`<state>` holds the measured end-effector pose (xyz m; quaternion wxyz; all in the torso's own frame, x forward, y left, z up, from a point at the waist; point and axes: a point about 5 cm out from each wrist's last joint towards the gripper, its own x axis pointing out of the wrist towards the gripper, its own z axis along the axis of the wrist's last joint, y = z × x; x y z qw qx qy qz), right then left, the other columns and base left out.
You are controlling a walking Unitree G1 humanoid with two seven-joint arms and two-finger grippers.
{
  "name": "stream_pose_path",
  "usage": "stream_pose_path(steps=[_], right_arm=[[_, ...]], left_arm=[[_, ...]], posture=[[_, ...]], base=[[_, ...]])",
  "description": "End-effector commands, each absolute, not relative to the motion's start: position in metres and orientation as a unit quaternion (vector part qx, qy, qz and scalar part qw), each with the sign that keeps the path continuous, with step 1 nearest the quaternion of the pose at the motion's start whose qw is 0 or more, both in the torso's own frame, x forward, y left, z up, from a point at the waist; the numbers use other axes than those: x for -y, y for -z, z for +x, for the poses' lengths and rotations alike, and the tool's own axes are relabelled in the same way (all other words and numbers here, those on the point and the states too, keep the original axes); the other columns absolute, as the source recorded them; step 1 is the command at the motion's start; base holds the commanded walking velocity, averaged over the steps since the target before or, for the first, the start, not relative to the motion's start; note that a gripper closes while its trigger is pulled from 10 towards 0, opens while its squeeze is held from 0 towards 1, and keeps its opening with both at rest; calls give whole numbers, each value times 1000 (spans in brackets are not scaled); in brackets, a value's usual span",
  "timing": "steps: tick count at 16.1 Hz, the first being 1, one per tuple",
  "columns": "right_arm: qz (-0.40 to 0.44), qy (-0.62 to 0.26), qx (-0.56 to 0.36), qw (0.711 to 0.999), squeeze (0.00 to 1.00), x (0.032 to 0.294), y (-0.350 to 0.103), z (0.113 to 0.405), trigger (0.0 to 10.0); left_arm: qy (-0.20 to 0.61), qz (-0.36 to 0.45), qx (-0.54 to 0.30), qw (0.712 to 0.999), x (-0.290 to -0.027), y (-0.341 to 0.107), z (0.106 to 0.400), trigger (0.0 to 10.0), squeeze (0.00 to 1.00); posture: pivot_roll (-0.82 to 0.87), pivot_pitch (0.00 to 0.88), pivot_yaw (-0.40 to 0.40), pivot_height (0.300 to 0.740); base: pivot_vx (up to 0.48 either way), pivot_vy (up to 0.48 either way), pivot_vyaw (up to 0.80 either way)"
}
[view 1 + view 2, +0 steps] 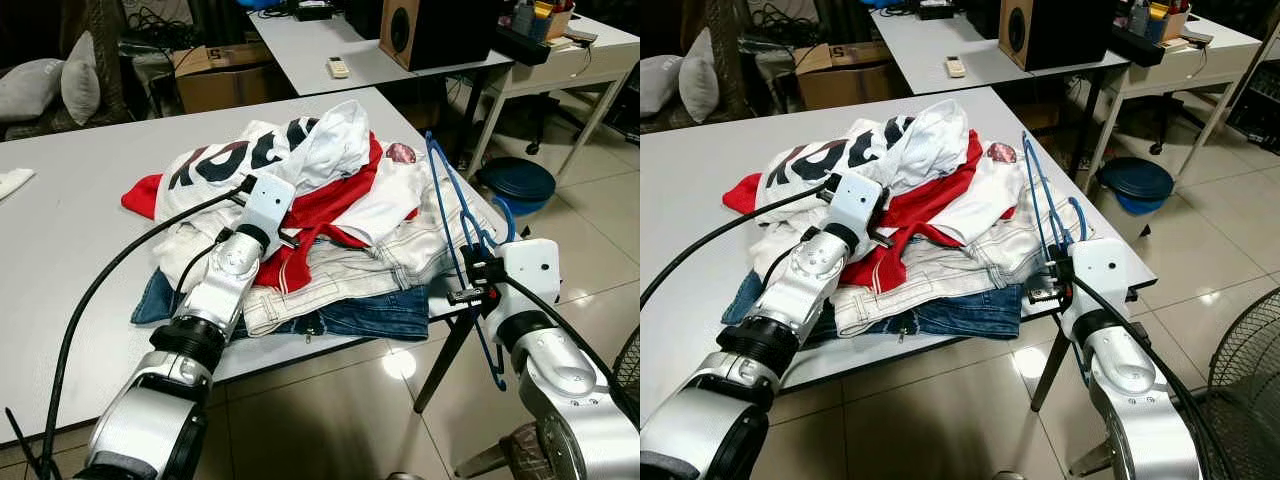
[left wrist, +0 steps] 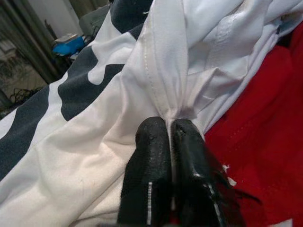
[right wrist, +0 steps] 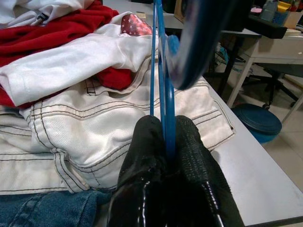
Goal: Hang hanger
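A blue wire hanger (image 1: 455, 215) stands upright at the right edge of the clothes pile, and my right gripper (image 3: 166, 142) is shut on its thin blue rods. The pile (image 1: 330, 230) holds a white shirt with dark lettering (image 1: 230, 160), a red garment (image 1: 330, 205), cream jeans and blue denim. My left gripper (image 2: 169, 130) is shut on a pinched fold of the white shirt (image 2: 165, 61), beside the red cloth (image 2: 265, 123). The left arm (image 1: 235, 265) reaches over the pile from the front.
The pile lies on a grey table (image 1: 70, 240) whose right corner is near my right arm. Beyond stand a second table (image 1: 320, 45) with a speaker (image 1: 420, 30), a cardboard box (image 1: 215, 75), a blue bin (image 1: 515, 180) and a fan (image 1: 1250, 370) on the floor.
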<state>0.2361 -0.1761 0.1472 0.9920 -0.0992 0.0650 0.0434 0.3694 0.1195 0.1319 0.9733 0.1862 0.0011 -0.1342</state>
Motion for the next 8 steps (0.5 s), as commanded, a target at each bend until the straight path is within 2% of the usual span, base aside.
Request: stream_pose_path(steps=[1,5,8], right_arm=[[-100,-46,-54,992,0,173,-153,235,10000],[-101,-46,-51,993,0,173,-153,235,10000],[-101,-47,-32,993,0,173,-158,234,10000]], left_arm=[[122,185,-4,975,-124,-135,373,0,0],[119,189,3,975,-129,-139,374,0,0],[123,177,61,975,-139,-166,373,0,0]], posture=[[-140,0,61,740],[-136,0,61,740],[-124,0,68,740]], base=[[0,0,0],[0,0,0],[0,0,0]])
